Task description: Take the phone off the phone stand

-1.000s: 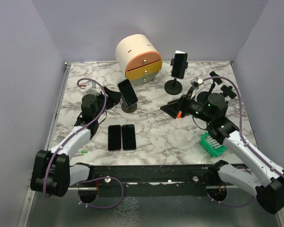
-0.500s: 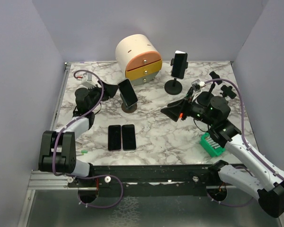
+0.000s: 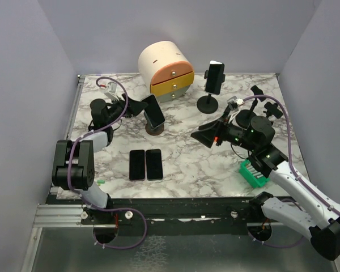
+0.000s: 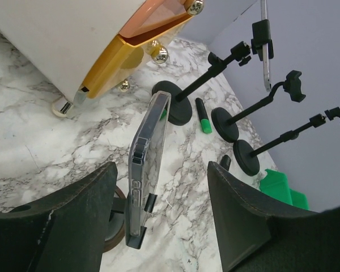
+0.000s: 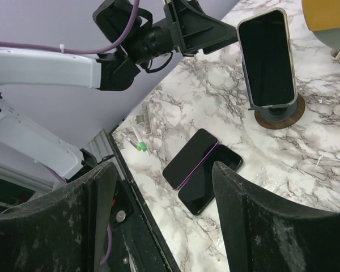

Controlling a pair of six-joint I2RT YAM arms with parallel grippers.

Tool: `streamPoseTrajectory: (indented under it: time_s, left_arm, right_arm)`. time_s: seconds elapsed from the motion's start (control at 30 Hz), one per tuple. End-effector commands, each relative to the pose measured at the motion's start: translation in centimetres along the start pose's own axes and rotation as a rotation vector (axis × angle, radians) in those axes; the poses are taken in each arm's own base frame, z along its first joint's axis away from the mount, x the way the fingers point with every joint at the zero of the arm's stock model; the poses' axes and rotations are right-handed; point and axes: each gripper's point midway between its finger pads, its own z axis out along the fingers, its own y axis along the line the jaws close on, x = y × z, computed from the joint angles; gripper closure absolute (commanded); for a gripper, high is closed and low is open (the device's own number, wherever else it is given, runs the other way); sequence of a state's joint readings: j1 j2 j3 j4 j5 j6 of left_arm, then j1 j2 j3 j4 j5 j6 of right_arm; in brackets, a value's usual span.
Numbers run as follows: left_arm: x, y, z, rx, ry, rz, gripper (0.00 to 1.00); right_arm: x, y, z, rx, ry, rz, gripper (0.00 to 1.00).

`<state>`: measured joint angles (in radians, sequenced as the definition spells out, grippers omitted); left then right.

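A phone in a clear case (image 3: pixel 153 111) stands tilted on a short stand with a round brown base (image 3: pixel 154 130). It shows edge-on in the left wrist view (image 4: pixel 146 164) and face-on in the right wrist view (image 5: pixel 267 58). My left gripper (image 3: pixel 137 107) is open just left of it, the phone between its fingers (image 4: pixel 73 221) without touching. My right gripper (image 3: pixel 204 135) is open and empty, hovering right of centre. A second phone (image 3: pixel 215 77) sits clamped on a tall black stand (image 3: pixel 207 103) at the back.
Two phones (image 3: pixel 145 164) lie flat near the front. A round cream drawer unit (image 3: pixel 166 69) stands behind the stand. Empty black stands (image 3: pixel 255 107) are at the right, a green box (image 3: pixel 253 173) at front right, a green marker (image 4: pixel 203 122) beside the stands.
My left arm has swung back and toward the phone on the short stand, and its open fingers now sit around the phone. The right gripper has drifted slightly forward.
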<state>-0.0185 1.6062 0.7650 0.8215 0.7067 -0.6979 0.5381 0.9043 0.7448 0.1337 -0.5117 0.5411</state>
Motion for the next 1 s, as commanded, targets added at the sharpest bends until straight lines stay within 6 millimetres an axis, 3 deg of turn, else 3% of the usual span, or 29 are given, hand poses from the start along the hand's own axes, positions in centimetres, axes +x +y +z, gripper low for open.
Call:
streamPoseTrajectory:
  time_s: [0.0, 0.33, 0.97]
  left_arm:
    - [-0.4, -0.5, 0.6, 0.075, 0.024, 0.047, 0.35]
    - [-0.4, 1.0, 1.0, 0.091, 0.048, 0.025, 0.40]
    - [0.1, 0.9, 1.6, 0.106, 0.046, -0.001, 0.55]
  right_arm:
    - [-0.4, 1.3, -0.2, -0.043, -0.007, -0.041, 0.27]
    - [-0.2, 1.4, 0.0, -0.039, 0.002, -0.057, 0.27]
    - [-0.1, 1.1, 0.2, -0.017, 0.015, -0.055, 0.27]
